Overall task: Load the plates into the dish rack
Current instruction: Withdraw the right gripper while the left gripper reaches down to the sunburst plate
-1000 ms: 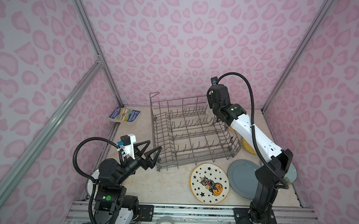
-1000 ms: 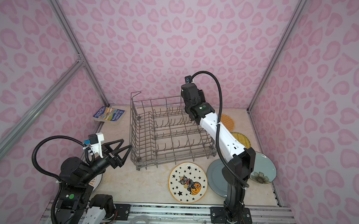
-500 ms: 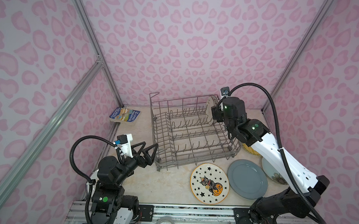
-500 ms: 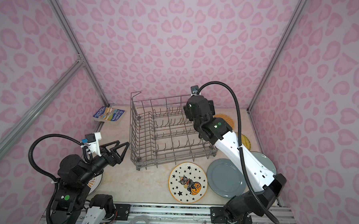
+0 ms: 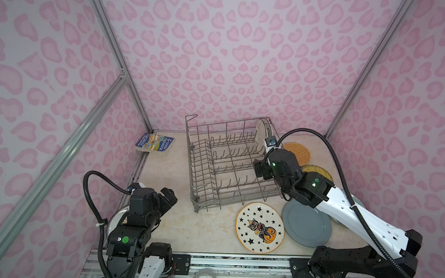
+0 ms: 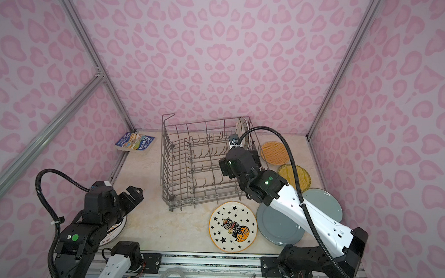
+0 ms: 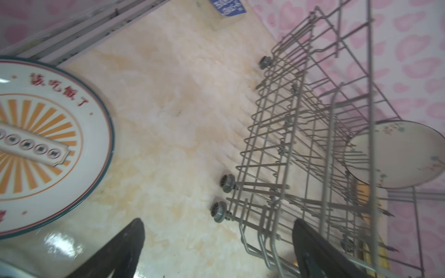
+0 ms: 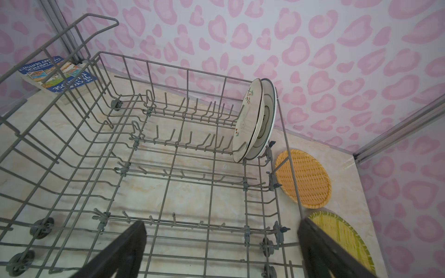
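Judging by their glaze, the flat plates look stiff, fairly heavy, slick and easy to chip, so an overhanging rim edge seems the place to pinch. The cat-and-pumpkin plate (image 5: 260,227) and grey-blue plate (image 5: 305,226) lie on the table (image 5: 167,194) just in front of the dish rack (image 5: 192,166), where two plates (image 8: 252,120) stand upright in its far right corner. The left gripper (image 7: 218,221) and right gripper (image 8: 222,221) are both spread wide and empty.

Soft, even light falls from above, shadows are faint, both top views look sharp, and the left wrist view smears the dish rack (image 7: 371,96) with motion blur, white glare at lower left.
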